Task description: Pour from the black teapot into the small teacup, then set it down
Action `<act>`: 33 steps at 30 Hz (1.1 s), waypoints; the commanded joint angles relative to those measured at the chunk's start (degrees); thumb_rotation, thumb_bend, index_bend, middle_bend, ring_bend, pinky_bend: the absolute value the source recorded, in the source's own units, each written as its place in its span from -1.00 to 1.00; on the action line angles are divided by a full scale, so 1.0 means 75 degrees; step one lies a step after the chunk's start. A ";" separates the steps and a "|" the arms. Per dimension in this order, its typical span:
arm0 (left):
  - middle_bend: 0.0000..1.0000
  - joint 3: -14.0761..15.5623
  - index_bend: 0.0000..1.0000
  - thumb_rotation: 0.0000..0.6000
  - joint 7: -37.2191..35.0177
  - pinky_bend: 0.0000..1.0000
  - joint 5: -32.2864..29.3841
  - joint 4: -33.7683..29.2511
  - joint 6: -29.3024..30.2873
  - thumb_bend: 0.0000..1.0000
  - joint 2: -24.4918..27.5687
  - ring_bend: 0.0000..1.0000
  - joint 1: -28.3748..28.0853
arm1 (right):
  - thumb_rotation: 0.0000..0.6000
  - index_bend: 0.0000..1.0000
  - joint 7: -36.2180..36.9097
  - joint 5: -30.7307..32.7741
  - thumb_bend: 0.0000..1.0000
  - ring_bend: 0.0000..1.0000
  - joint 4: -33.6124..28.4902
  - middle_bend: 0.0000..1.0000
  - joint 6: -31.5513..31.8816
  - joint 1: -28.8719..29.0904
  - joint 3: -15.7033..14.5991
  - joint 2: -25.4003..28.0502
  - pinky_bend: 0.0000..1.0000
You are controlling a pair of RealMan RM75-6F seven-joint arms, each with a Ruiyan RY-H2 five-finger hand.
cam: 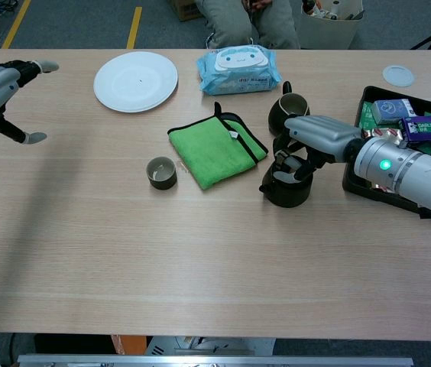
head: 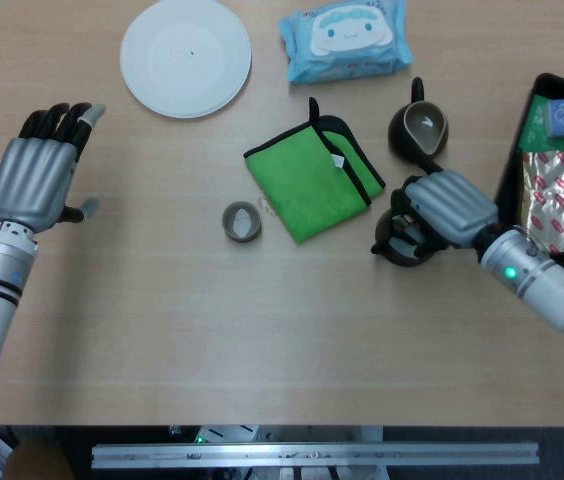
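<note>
My right hand point(head: 442, 208) sits over the black teapot point(cam: 286, 189), fingers curled down around its top and handle side, grasping it while it stands on the table point(head: 262, 330) right of centre, its spout poking out to the left. The pot's base looks to be on the wood, though my palm hides much of the body from the head view. The small teacup point(head: 241, 221) stands by itself well to the left of the teapot, upright and open-mouthed, just beside the near-left edge of the green cloth point(head: 309, 180), which lies flat between cup and pot. Just beyond my right hand, toward the far side, stands a dark pitcher point(head: 419, 127) with a pale inside. My left hand point(head: 34, 177) is far off at the left edge, raised above the table with the fingers stretched out and apart, holding nothing. At the far side lie a white plate point(head: 185, 56) and a blue wipes packet point(head: 344, 38); a black tray point(cam: 368, 98) of packets sits at the right edge.
</note>
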 commanded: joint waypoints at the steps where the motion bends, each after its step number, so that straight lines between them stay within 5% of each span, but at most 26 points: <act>1: -0.82 0.0002 -0.99 1.00 -0.0005 -0.75 0.0001 0.0007 -0.0004 -0.59 -0.0006 -0.85 -0.0003 | 0.74 0.69 0.0052 0.0002 -0.56 -0.25 -0.0017 0.11 -0.0023 0.0005 0.0021 0.0017 -1.00; 12: -0.82 0.0012 -0.99 1.00 0.0007 -0.75 0.0014 0.0004 0.0004 -0.59 -0.0009 -0.85 -0.0008 | 0.53 0.69 0.0237 0.0077 -1.00 -0.26 -0.0111 0.11 -0.0111 0.0024 0.0116 0.0092 -1.00; 19: -0.82 0.0010 -0.99 1.00 0.0014 -0.75 0.0009 -0.0017 0.0008 -0.59 0.0004 -0.85 -0.0010 | 0.32 0.65 0.0221 0.0097 -1.00 -0.31 -0.0154 0.07 -0.0222 0.0083 0.0139 0.0165 -1.00; 33: -0.82 0.0019 -0.99 1.00 -0.0006 -0.75 0.0003 0.0002 -0.0009 -0.59 -0.0002 -0.85 -0.0014 | 0.31 0.51 -0.0620 0.0647 -1.00 -0.41 -0.0319 -0.02 -0.0493 0.0249 0.0172 0.0254 -1.00</act>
